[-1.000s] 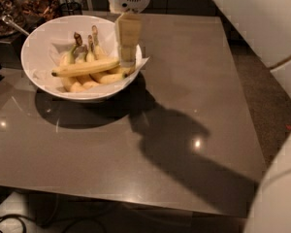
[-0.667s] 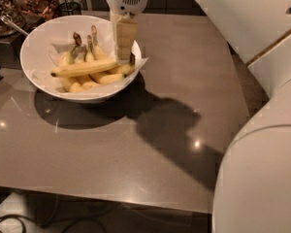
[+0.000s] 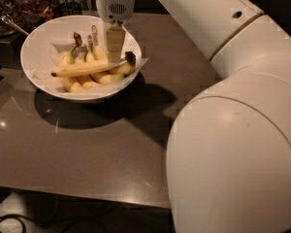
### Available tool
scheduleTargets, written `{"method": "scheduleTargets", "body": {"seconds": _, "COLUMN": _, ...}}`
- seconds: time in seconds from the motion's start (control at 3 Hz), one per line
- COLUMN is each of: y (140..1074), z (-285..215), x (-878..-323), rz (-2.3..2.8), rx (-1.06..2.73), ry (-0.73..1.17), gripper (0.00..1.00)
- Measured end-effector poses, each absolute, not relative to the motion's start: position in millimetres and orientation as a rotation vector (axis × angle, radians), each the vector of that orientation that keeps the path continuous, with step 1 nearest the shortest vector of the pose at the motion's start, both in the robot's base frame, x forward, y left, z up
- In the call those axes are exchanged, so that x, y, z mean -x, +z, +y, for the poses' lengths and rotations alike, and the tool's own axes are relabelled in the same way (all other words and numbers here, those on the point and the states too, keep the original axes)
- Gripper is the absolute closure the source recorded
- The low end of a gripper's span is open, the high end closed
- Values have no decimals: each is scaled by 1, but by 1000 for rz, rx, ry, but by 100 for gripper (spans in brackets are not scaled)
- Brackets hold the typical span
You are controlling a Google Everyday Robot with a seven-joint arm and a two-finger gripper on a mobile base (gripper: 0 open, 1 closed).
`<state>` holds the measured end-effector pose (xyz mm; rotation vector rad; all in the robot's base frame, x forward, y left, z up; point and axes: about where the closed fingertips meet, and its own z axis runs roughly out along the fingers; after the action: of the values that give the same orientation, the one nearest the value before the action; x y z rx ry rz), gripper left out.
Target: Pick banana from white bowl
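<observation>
The white bowl [image 3: 36,79] stands at the back left of the table, lined with white paper. The long, nearly straight banana [image 3: 82,69] lies across the top of several shorter bananas [image 3: 94,79], its dark stem end at the right by the rim. My gripper [image 3: 115,50] hangs straight down from the white arm over the bowl's right half. Its tan fingers [image 3: 114,40] reach down to the long banana near its stem end.
The brown table [image 3: 111,144] spreads in front of and right of the bowl. My large white arm [image 3: 233,130] fills the right side of the view. Dark cluttered items and a metal utensil [image 3: 12,25] sit behind the bowl at far left.
The gripper has shifted left and deeper over the bowl, down onto the long banana. The arm has swung closer and now covers much more of the right side.
</observation>
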<state>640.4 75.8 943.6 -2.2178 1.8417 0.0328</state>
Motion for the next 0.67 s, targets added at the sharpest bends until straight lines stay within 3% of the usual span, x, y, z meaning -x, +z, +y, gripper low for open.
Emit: {"method": "scheduleTargets", "body": {"seconds": 0.67, "y": 913, "z": 111, "x": -652, "rz": 1838, "rx": 2290, "ry": 60, "gripper": 34}}
